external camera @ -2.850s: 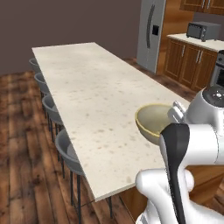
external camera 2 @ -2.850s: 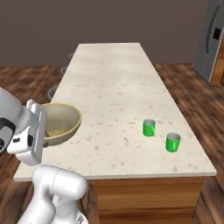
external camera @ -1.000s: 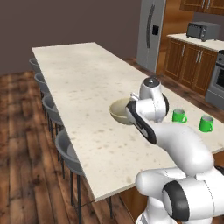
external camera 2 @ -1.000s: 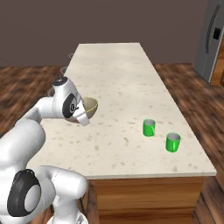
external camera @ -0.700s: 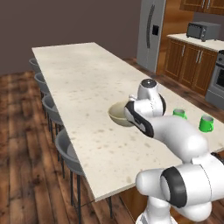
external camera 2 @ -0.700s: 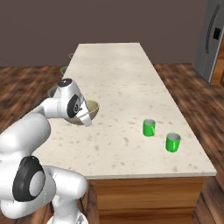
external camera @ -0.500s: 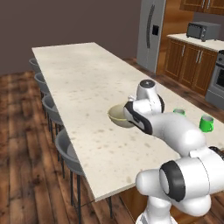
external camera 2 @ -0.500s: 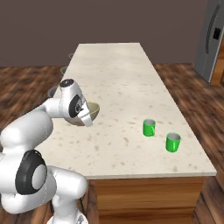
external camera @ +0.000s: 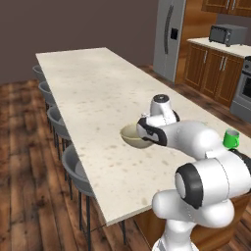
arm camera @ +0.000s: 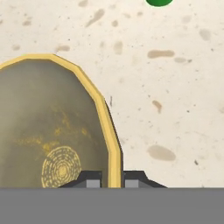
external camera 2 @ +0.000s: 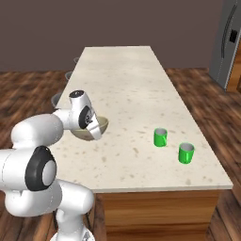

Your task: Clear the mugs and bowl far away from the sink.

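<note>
Pinching the yellow rim of the bowl point(arm camera: 48, 131), the gripper point(arm camera: 112, 178) has its fingertips closed tight on either side of it; the bowl sits on the island counter point(external camera 2: 127, 84). Two green mugs point(external camera 2: 160, 137) stand close together at the counter's 4 o'clock. One mug is cut off at the hand view's 12 o'clock.

The white arm bends over the left part of the long speckled bench point(external camera 2: 136, 80), and its hand point(external camera 2: 95, 131) grips the rim of the tan bowl point(external camera 2: 92, 130), which sits low over the bench top. Two green mugs point(external camera 2: 160, 137) point(external camera 2: 186, 153) stand upright near the right edge of the bench, close to each other and well apart from the bowl. Grey stools point(external camera 2: 57, 99) line the far left side, over a wooden floor point(external camera 2: 28, 94).
</note>
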Robot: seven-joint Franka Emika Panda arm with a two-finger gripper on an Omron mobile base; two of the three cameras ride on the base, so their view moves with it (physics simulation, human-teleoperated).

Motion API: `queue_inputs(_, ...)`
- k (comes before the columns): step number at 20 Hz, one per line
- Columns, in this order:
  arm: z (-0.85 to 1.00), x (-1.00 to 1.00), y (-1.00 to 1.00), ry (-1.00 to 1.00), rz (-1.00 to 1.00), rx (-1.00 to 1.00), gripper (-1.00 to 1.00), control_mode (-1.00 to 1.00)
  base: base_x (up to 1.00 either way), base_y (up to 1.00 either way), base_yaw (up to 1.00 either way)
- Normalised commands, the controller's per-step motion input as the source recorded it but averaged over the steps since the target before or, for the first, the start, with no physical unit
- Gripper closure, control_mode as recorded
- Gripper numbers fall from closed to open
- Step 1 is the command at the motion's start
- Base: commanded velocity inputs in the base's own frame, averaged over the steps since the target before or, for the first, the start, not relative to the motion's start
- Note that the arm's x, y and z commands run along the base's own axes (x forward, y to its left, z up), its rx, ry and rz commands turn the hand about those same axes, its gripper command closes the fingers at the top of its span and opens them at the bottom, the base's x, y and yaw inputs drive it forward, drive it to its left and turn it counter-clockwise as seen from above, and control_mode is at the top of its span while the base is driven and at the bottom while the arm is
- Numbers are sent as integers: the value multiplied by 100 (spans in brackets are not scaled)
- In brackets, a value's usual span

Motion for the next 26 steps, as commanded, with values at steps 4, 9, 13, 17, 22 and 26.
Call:
queue_inputs(4,-40,8,0,5,2,0,100,-100,0,0,0)
queue_inputs(9,-41,13,0,5,2,0,100,-100,0,0,0)
queue_inputs(13,-43,14,0,4,3,0,100,-100,0,0,0)
queue_inputs(17,-46,11,0,4,3,0,100,-100,0,0,0)
queue_inputs(22,-36,2,0,3,2,0,-100,-100,0,0,0)
queue_inputs(26,6,0,-1,0,0,0,-100,-100,0,0,0)
